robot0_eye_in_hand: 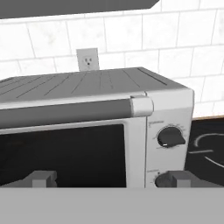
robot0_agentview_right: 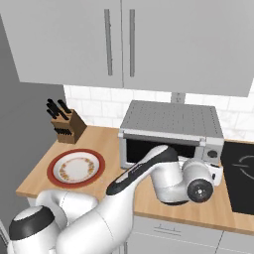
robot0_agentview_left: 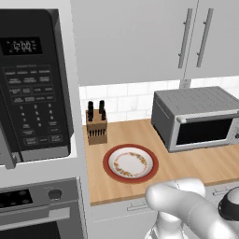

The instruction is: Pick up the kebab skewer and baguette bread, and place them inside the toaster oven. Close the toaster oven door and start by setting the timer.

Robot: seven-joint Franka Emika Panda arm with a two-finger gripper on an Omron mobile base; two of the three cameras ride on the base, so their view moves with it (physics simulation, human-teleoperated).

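Now, gripper (robot0_eye_in_hand: 109,178): wide, nothing held, level with door front, likely preparing for timer.
Toaster oven (robot0_agentview_right: 171,131): back of counter (robot0_agentview_left: 205,163), right part.
Door (robot0_eye_in_hand: 65,148): shut.
Timer knob (robot0_eye_in_hand: 170,138): right of door, untouched.
Plate (robot0_agentview_left: 130,163): bare, near front edge.

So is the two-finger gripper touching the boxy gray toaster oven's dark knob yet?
Apart. In the hand view the open gripper faces the toaster oven; both fingertips sit below the upper knob, clear of it.
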